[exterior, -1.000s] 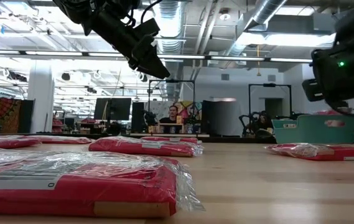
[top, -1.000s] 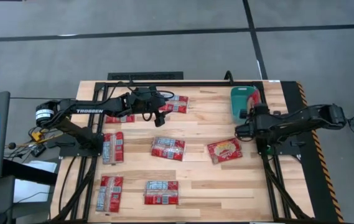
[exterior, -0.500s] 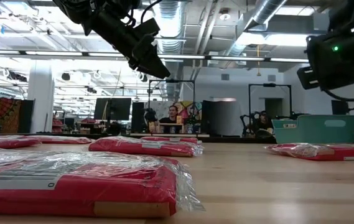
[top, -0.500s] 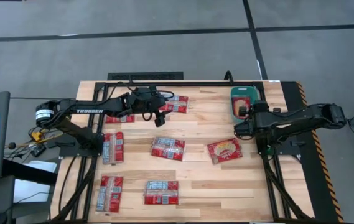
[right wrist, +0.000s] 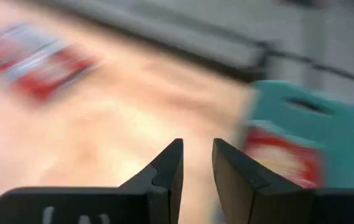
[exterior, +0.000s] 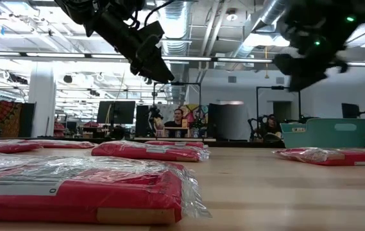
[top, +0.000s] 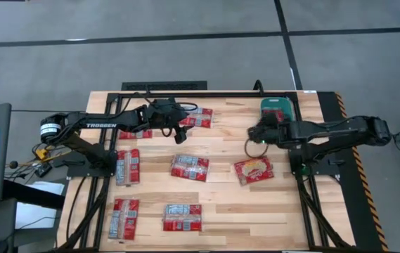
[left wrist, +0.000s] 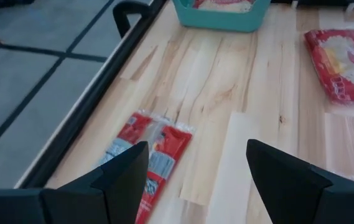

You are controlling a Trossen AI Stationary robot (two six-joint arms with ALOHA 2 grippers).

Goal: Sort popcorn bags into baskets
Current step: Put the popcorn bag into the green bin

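Several red popcorn bags lie flat on the wooden table: one at the far side point(top: 198, 117), one in the middle point(top: 190, 167), one with a yellowish picture point(top: 254, 170), others at the left and near side point(top: 128, 166) point(top: 183, 217). The teal basket point(top: 273, 102) stands at the far right with a red bag point(right wrist: 282, 155) in it. My left gripper point(left wrist: 195, 168) hangs open above the far bag point(left wrist: 149, 152). My right gripper point(top: 254, 133) is in the air left of the basket, with a narrow gap between its fingers and nothing in it point(right wrist: 196, 163).
A black frame rail point(top: 185, 93) runs along the table's far edge, and black posts stand at both sides. Bare wood lies between the far bag and the basket point(top: 231, 116). In the low view the right arm point(exterior: 310, 45) hangs high above the basket point(exterior: 323, 133).
My right gripper has drawn back from the basket, risen and swung toward the table's left, turning as it went; it now points left over bare wood. The bag stays in the basket. My left arm has kept still.
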